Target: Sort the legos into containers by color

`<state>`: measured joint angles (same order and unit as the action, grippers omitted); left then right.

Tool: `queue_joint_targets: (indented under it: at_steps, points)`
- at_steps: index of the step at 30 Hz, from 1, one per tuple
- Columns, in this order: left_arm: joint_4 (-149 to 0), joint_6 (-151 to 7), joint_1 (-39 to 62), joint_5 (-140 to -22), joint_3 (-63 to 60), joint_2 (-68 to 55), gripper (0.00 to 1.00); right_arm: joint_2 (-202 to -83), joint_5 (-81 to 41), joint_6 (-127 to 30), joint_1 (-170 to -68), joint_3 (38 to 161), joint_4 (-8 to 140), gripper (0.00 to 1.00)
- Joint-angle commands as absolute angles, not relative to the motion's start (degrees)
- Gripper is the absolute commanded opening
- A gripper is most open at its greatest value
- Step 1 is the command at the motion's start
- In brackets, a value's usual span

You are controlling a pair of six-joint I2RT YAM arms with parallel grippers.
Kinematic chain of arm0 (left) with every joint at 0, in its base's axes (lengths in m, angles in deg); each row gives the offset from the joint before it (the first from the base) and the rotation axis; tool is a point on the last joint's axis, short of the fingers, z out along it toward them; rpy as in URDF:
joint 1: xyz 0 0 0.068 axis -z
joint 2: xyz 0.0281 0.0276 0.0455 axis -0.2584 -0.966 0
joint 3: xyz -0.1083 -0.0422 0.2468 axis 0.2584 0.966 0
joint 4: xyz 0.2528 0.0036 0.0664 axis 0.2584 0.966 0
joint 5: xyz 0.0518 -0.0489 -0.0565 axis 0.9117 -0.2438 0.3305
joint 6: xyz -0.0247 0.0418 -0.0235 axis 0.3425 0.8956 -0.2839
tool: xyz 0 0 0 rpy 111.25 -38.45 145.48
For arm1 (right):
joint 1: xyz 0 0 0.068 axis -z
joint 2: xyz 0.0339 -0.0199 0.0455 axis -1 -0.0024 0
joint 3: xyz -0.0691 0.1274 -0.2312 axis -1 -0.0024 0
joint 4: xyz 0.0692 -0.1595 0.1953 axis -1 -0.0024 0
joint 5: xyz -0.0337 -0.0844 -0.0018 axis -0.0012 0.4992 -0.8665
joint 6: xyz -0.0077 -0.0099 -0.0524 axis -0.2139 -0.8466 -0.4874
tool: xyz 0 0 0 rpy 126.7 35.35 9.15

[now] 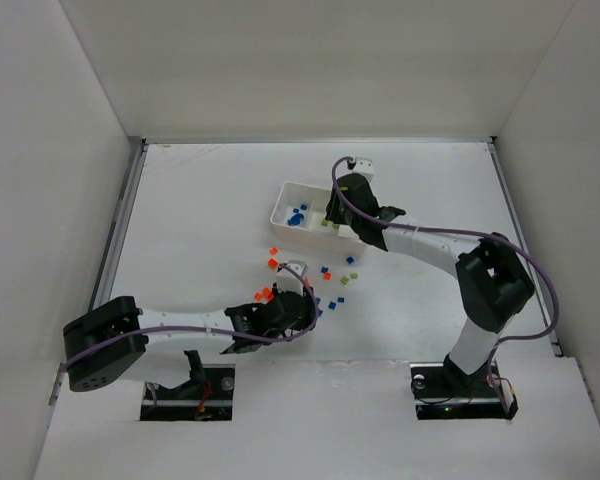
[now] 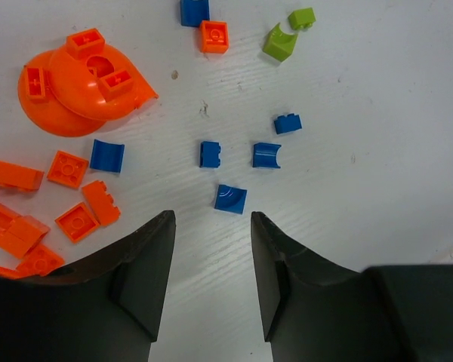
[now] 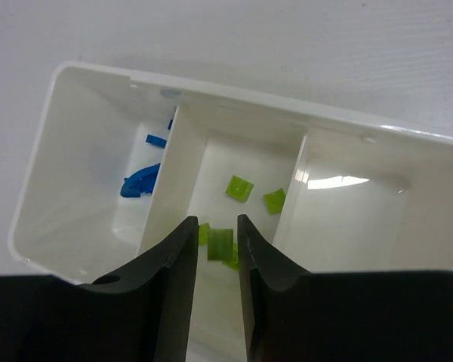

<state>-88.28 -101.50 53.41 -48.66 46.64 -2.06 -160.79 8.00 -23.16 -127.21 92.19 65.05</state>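
The white tray (image 1: 285,187) sits at the table's middle back, and my right gripper (image 1: 332,215) hovers over it. In the right wrist view the right gripper (image 3: 217,220) is open above the middle compartment. A blurred lime green lego (image 3: 220,243) hangs loose between the jaws with a gap on each side. More green legos (image 3: 239,188) lie in that compartment, and blue pieces (image 3: 140,183) lie in the left one. My left gripper (image 2: 211,219) is open and holds nothing, just short of a blue lego (image 2: 231,199) on the table.
Loose legos lie scattered around the left gripper (image 1: 298,298): a large orange piece (image 2: 75,90), several small orange bricks (image 2: 75,220) to the left, blue ones (image 2: 266,154) ahead and green ones (image 2: 279,44) farther off. White walls (image 1: 40,150) enclose the table.
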Motion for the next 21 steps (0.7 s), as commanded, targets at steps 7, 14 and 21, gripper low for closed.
queue_joint_targets:
  at_steps: [7, 14, 21]
  points:
    - [-90.8, -101.5, 54.2, -49.1, 47.2, -3.6, 0.45, -154.0, 9.0, -24.0, -127.4, 90.2, 68.9, 0.41]
    - [-92.3, -100.4, 54.4, -51.2, 46.4, -6.5, 0.44, -141.6, 11.2, -21.4, -129.9, 73.6, 70.4, 0.37]
    - [-92.6, -96.4, 54.8, -50.6, 43.8, -11.4, 0.44, -133.8, 11.8, -18.3, -134.1, 63.5, 69.4, 0.38]
